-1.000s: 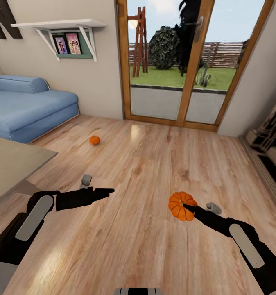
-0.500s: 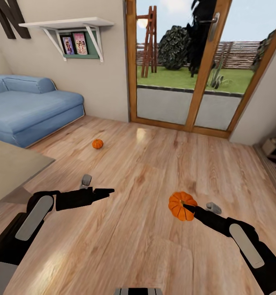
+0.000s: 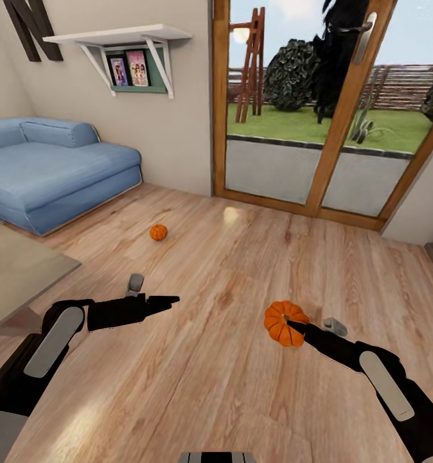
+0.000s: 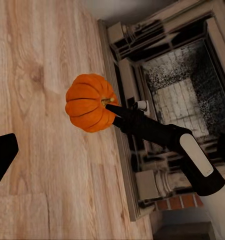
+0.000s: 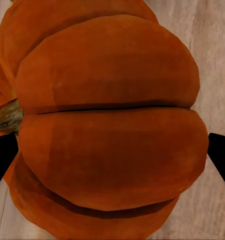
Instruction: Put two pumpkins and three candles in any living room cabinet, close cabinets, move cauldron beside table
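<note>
One orange pumpkin [image 3: 279, 323] hangs above the wood floor with my right gripper [image 3: 290, 323] shut on it. In the right wrist view this pumpkin [image 5: 107, 125] sits between both dark fingertips [image 5: 2, 160]. The left wrist view shows the same pumpkin [image 4: 87, 102] held at the tip of the right arm. A second small pumpkin [image 3: 158, 232] lies on the floor farther off, near the sofa. My left gripper [image 3: 170, 299] hovers over the floor, open and empty, pointing right. A corner of the low grey-olive table [image 3: 17, 270] shows at the left edge.
A blue sofa [image 3: 56, 167] stands at the back left under a white wall shelf [image 3: 120, 38]. A wood-framed glass door [image 3: 326, 109] to the garden fills the far wall. The left wrist view shows a dark fireplace-like unit [image 4: 182, 95] along the floor's edge.
The whole picture has shifted right, so the camera has turned left. Both arms and the held pumpkin keep the same place in the view.
</note>
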